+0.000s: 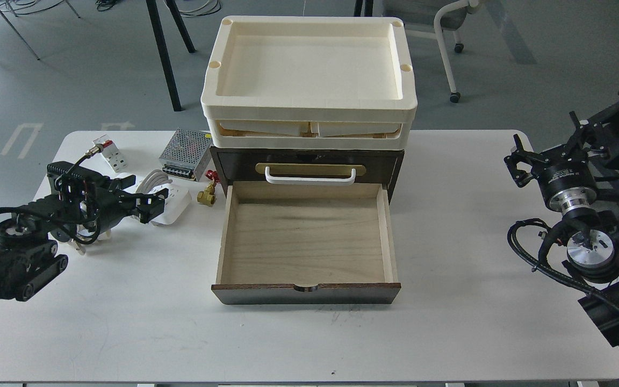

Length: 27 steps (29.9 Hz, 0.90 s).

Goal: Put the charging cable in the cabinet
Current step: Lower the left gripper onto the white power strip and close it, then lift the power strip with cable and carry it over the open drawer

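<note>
Nearest the lens, white tabletop fills the bottom of the view, its near edge cut off by the frame.

At far left, the left arm enters low and dark, and its bulk hides part of what lies behind it. Left jaws reach rightward over the charging cable; the fingertips overlap the white strip's left part, but whether they pinch it or merely hover, and how far they are spread, I cannot tell. Only the strip's right end and a loop of its cord show clearly; the rest is covered by the arm.

Behind it stand a small white breaker with a red switch and a silver perforated box. A brass fitting with a red part lies just right of the cable, beside the drawer.

At centre, the cabinet has its lower drawer pulled open. A cream tray sits on top, hiding the cabinet's roof.

At far right, the right jaws hang well apart from everything, seen dark and angled; they are open and empty.
</note>
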Each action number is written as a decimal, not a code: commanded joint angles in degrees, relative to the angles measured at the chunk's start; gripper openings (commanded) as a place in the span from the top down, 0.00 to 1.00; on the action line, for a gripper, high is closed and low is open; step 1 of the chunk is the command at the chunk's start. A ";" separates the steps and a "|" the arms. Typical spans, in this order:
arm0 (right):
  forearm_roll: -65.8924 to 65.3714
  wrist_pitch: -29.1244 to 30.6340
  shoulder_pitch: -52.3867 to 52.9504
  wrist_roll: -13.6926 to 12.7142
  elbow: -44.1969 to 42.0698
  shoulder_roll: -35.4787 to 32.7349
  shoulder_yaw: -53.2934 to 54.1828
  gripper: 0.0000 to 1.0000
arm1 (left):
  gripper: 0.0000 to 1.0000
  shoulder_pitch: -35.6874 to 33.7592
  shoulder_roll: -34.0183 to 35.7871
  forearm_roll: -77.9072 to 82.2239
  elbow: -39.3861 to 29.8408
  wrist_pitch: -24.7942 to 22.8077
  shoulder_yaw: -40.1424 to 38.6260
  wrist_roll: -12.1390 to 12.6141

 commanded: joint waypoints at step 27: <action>0.00 0.18 -0.09 0.00 0.21 0.00 -0.29 0.00 | 0.98 -5.87 8.70 -4.07 -7.74 -0.80 -0.91 -2.49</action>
